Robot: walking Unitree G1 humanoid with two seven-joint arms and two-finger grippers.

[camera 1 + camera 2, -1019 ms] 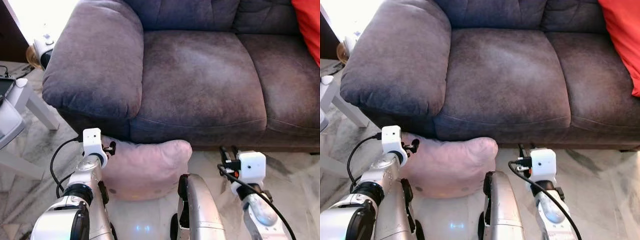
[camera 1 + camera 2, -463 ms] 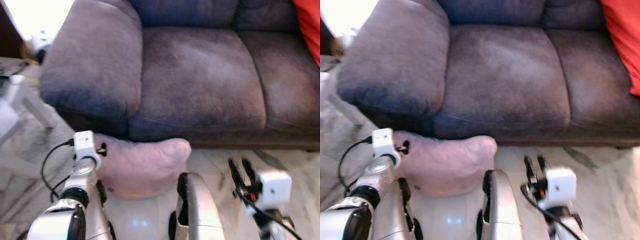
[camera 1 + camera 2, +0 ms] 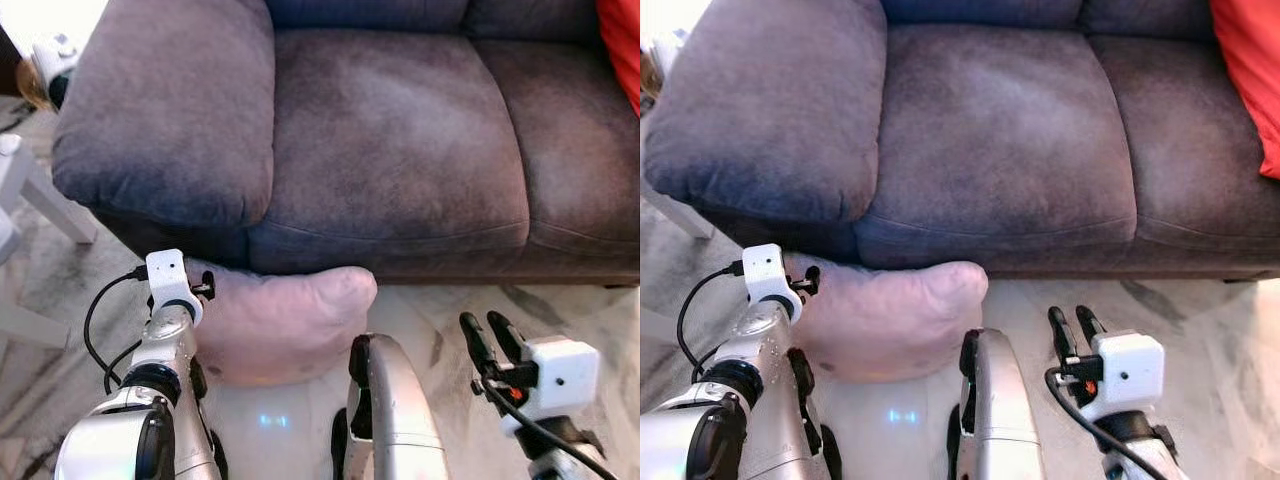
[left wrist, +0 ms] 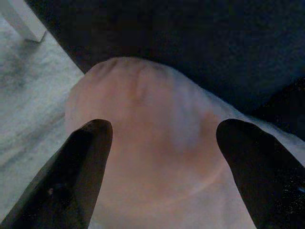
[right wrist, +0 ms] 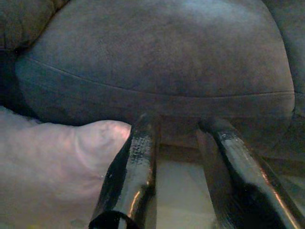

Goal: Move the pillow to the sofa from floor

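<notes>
Pale marble floor (image 3: 440, 320) with grey veining, glossy near the bottom. Pink pillow (image 3: 280, 320) lying on it, pressed against the front base of the grey sofa (image 3: 390, 140), below the seam between armrest and seat cushion. White furniture leg (image 3: 45, 205) standing on it beside the armrest. Red cushion (image 3: 1250, 70) resting on the sofa's far seat.

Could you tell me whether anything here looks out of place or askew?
Yes: the pink pillow lies on the marble floor, pushed against the front of the grey sofa rather than on its seat. The left gripper is open around one end of it; the right gripper is open beside it.
</notes>
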